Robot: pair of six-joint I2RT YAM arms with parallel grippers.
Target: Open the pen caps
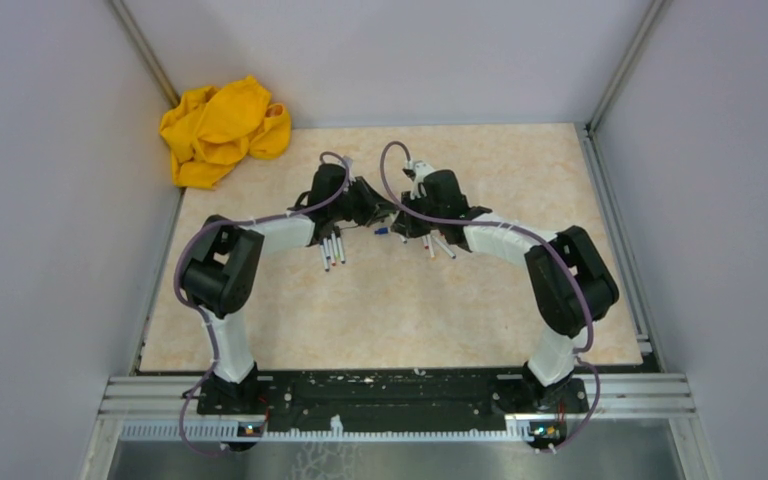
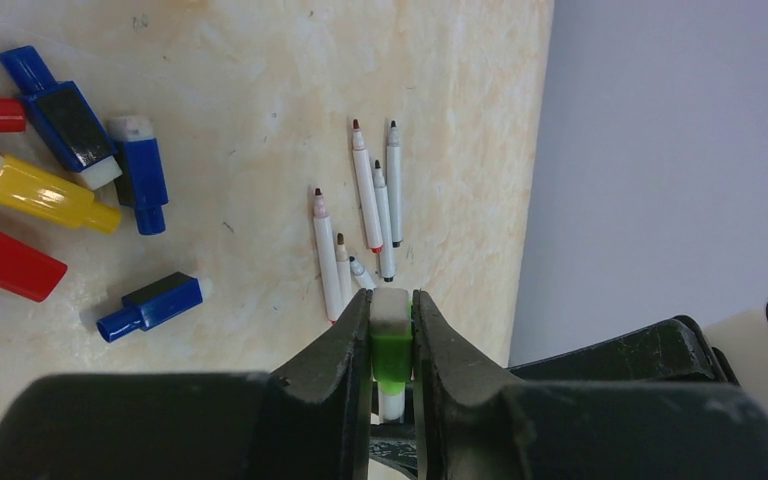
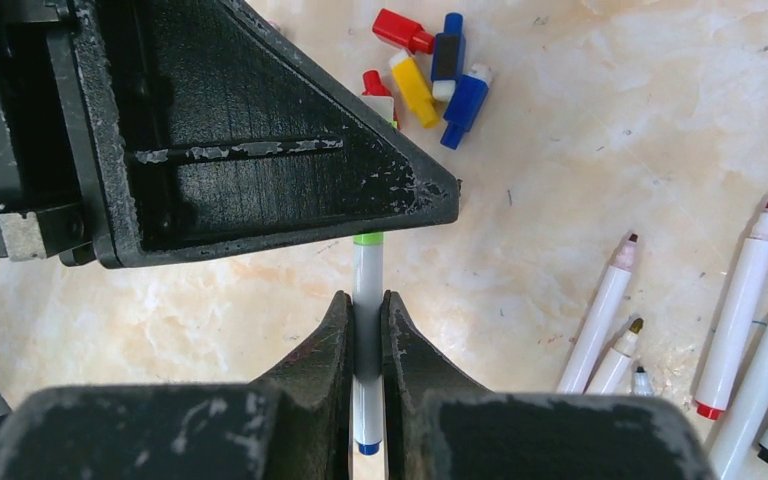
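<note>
My left gripper (image 2: 391, 300) is shut on a green pen cap (image 2: 391, 352) with a white top. A white barrel stub shows below the cap. My right gripper (image 3: 366, 300) is shut on that pen's white-grey barrel (image 3: 367, 275), which has a blue end (image 3: 366, 447) and a green end (image 3: 367, 239) at the left gripper's finger. In the top view both grippers (image 1: 378, 213) (image 1: 403, 222) meet at mid-table. Loose red, blue and yellow caps (image 2: 65, 115) (image 3: 430, 70) lie in a pile. Several uncapped pens (image 2: 360, 220) (image 3: 740, 330) lie on the table.
A crumpled yellow cloth (image 1: 222, 128) lies at the back left corner. Pen groups lie under the left arm (image 1: 332, 250) and the right arm (image 1: 438, 245). Grey walls close the table on three sides.
</note>
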